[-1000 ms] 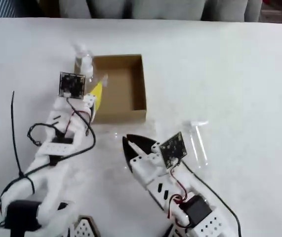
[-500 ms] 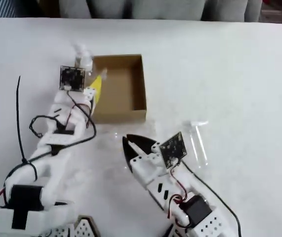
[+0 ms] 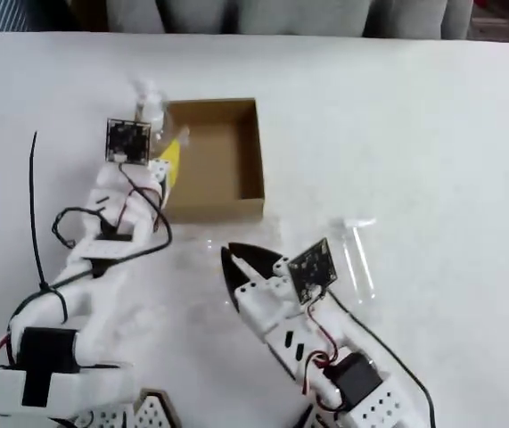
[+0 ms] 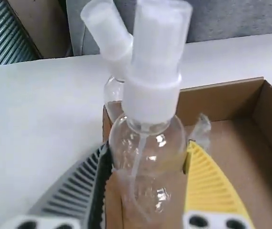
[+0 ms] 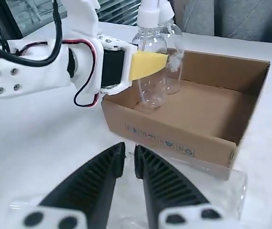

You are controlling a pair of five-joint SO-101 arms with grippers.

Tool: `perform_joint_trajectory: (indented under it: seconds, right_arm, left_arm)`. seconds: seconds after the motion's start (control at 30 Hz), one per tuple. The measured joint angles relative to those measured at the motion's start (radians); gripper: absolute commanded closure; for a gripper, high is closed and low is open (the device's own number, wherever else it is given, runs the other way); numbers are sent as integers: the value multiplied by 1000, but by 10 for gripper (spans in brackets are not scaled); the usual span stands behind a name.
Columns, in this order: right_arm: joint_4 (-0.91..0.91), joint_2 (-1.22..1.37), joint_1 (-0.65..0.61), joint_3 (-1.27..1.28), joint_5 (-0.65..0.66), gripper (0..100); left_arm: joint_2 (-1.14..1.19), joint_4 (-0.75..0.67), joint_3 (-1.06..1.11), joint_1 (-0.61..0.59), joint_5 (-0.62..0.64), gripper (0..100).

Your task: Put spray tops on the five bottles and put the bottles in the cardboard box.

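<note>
On the white counter (image 3: 414, 134), a brown cardboard box (image 3: 214, 160), open at the top.

At the box's left wall, the left gripper (image 3: 167, 147). Jaws pinching a clear bottle (image 4: 147, 138) around its round body, grey jaw on one side, yellow jaw on the other. Held upright, with a white spray top (image 4: 155, 57) on its neck. From the right wrist view, the same bottle (image 5: 152, 71) down inside the box, close to the left wall. Hard to tell whether touching the box floor or not.

Right behind it, a second clear bottle (image 4: 112, 90), also wearing a white spray top (image 4: 107, 28). From above, standing by the box's far left corner (image 3: 150, 102). Cannot tell whether just inside or just outside the wall.

In front of the box, low over the counter, the right gripper (image 5: 130, 145). Black jaws nearly pressed together, just a thin slit between them, nothing pinched.

To the right of the right arm, one more clear bottle (image 3: 359, 254), lying flat on the counter, well apart from the box.
</note>
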Motion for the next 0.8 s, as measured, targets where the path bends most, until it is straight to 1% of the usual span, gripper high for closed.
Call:
perform_joint_trajectory:
  seconds: [0.17, 0.27, 0.33, 0.47, 0.8]
  right_arm:
    - [6, 0, 0, 0, 0, 983]
    - [14, 0, 0, 0, 0, 983]
    - [15, 0, 0, 0, 0, 983]
    - [15, 0, 0, 0, 0, 983]
    - [15, 0, 0, 0, 0, 983]
  left_arm:
    - [0, 12, 0, 0, 20, 978]
    - [2, 77, -23, 0, 81, 978]
    - [2, 115, -44, -5, 97, 978]
    - [2, 118, -48, -21, 106, 978]
    - [2, 118, -48, -21, 106, 978]
